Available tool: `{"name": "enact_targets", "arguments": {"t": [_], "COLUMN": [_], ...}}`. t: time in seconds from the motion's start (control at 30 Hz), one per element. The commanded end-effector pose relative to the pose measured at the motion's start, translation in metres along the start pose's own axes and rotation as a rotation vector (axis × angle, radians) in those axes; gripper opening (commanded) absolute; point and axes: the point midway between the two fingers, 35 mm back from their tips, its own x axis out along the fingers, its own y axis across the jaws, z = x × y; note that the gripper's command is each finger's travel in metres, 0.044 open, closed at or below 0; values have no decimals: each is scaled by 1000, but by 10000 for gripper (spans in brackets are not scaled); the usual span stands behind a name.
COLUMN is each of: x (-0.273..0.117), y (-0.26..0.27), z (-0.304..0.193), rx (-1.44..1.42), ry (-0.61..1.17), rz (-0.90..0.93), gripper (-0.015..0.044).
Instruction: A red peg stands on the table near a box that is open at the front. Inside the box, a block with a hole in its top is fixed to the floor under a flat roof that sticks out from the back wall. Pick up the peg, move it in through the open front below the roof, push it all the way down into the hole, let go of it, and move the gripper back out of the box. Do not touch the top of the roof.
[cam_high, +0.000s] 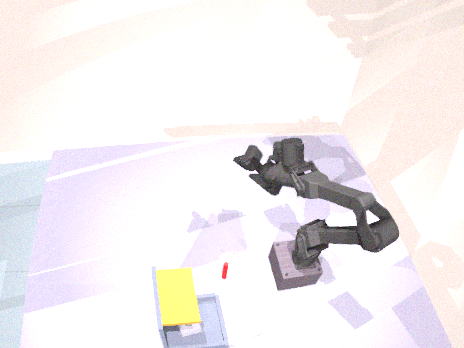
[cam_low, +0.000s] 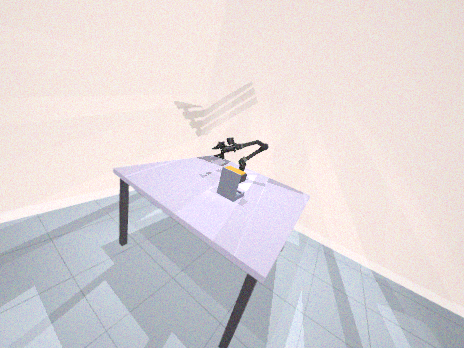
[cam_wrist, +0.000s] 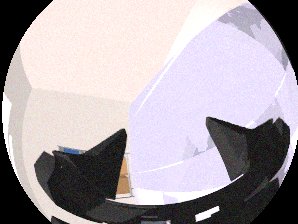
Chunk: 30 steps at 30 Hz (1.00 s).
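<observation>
The red peg (cam_high: 225, 270) stands on the table, beyond the box corner and left of the arm's base in the top view. The blue-grey box (cam_high: 223, 322) (cam_low: 229, 185) has its tall back wall at the left and a low rim at the right. Its flat yellow roof (cam_high: 178, 296) (cam_low: 235, 170) sticks out from that wall. The pale block (cam_high: 190, 329) shows partly below the roof edge; its hole cannot be made out. My gripper (cam_high: 242, 167) (cam_low: 216, 152) (cam_wrist: 167, 127) is open and empty, raised above the far part of the table, well away from peg and box. The wrist view shows neither peg nor box.
The arm's base block (cam_high: 295, 267) stands on the table (cam_high: 100, 215) (cam_low: 180, 195), to the right of the peg and box in the top view. The arm bends out to the right and back over the table. The table's far edge lies beyond the gripper.
</observation>
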Motion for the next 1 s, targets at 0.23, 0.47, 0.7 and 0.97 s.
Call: {"name": "enact_targets", "arguments": {"t": [0.23,0.47,0.7,0.97], "x": [6,8,8,8], "y": [6,10,13,16], "z": [-27,-45,-62,-82], "rx": [-368,-613,-861,-1147], "ry": [70,115,157,202], "rz": [-3,9,30,66], "gripper": [440,440,440,440]}}
